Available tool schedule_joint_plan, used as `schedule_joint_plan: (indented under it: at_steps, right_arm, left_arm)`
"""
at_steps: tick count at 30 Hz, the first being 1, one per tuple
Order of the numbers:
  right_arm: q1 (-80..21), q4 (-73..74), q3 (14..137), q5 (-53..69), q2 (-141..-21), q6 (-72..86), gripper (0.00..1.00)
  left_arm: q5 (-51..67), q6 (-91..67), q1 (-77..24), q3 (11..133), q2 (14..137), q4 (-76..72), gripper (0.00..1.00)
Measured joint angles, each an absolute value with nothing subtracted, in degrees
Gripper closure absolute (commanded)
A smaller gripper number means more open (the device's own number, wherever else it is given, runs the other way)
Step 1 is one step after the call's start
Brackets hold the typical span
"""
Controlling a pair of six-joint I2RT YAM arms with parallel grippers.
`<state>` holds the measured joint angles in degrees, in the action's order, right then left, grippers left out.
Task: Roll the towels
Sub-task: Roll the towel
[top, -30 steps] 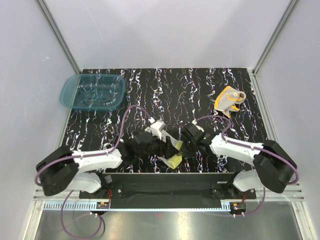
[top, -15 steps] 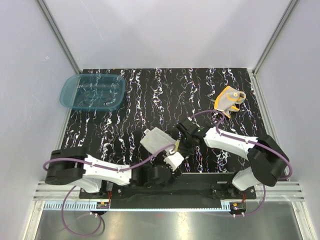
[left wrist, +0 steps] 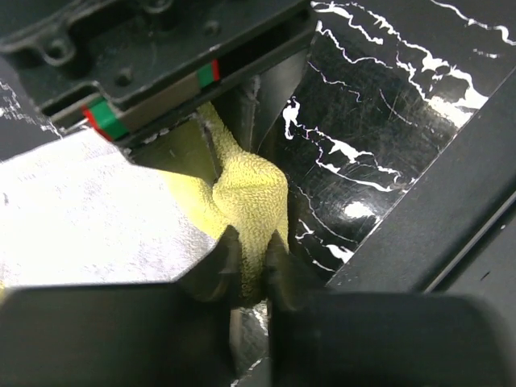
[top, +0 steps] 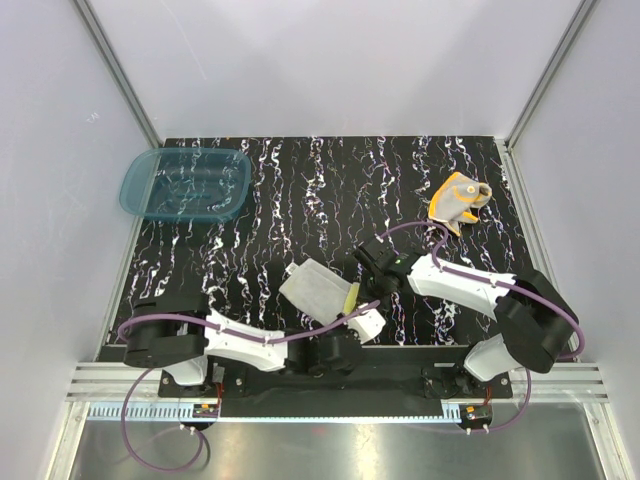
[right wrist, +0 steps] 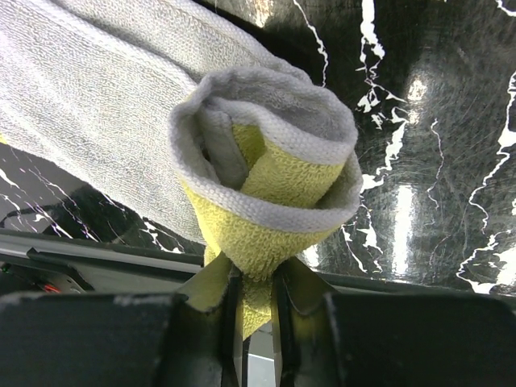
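The pale yellow towel (top: 315,288) lies near the table's front, grey-beige side up, with a yellow edge showing on its right. My left gripper (top: 358,313) is at that near right edge. In the left wrist view it (left wrist: 253,231) is shut on a yellow fold (left wrist: 246,189). My right gripper (top: 376,283) is just right of the towel. The right wrist view shows it (right wrist: 256,266) shut on the towel's loosely rolled end (right wrist: 266,137). The orange towel (top: 458,200) lies crumpled at the far right, away from both grippers.
A translucent teal basin (top: 185,183) stands at the table's far left corner. The black marbled tabletop (top: 330,190) has a black rail (top: 330,360) along its near edge, close under the left arm. Grey walls enclose the left, back and right sides.
The left arm has swung back toward the near edge, and its gripper has closed on the yellow towel's near right edge. The towel's grey side now lies flatter. The right gripper keeps its hold.
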<state>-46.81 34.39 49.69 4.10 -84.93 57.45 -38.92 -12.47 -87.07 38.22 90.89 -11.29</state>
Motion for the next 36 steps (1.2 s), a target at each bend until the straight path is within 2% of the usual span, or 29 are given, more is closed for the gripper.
schedule_joint_plan:
  at_steps: [2,3,5,6,7,8,10,11,15,22,30,36]
  right_arm:
    - [-46.81,34.39,49.56,4.05,-84.90,57.41,0.88]
    - [-46.81,34.37,49.54,4.08,-84.82,57.41,0.83]
    - [-46.81,34.44,49.54,4.03,-84.55,57.39,0.63]
    - [-46.81,34.59,49.54,4.01,-84.38,57.47,0.44]
    - [-46.81,34.83,49.54,4.03,-84.05,57.71,0.36]
    - [-46.81,35.14,49.54,4.01,-83.68,57.32,0.23]
    - [-46.81,35.90,49.54,3.62,-82.39,57.21,0.11]
    - [-46.81,36.51,49.65,3.25,-81.45,57.08,0.08]
    - [-46.81,40.05,51.79,-0.27,-77.32,56.05,0.04]
    - [-46.81,40.38,52.97,-4.08,-70.08,54.19,0.04]
    - [-46.81,33.80,43.31,-3.33,-60.58,55.48,0.04]
    - [-46.81,27.24,37.63,-0.82,-56.10,57.30,0.05]
  left_arm:
    - [-38.94,-12.19,-87.09,38.24,90.98,-11.27,1.00]
    - [-38.94,-12.19,-87.11,38.24,90.98,-11.27,1.00]
    - [-38.89,-12.21,-87.11,38.24,90.96,-11.38,1.00]
    - [-38.61,-12.25,-87.05,38.22,90.96,-11.53,1.00]
    - [-37.91,-12.51,-86.76,38.17,90.83,-11.70,1.00]
    - [-37.30,-12.73,-86.50,38.04,90.67,-11.88,1.00]
    - [-34.11,-13.91,-85.14,36.64,89.43,-13.34,1.00]
    - [-32.75,-14.85,-84.20,35.64,88.20,-13.78,1.00]
    - [-29.41,-19.05,-81.10,32.38,83.00,-14.28,1.00]
    - [-22.24,-29.28,-76.69,27.73,78.76,-19.73,1.00]
    - [-14.20,-40.69,-69.65,18.11,77.19,-31.97,1.00]
    - [-8.19,-49.45,-63.83,10.33,79.18,-46.52,1.00]
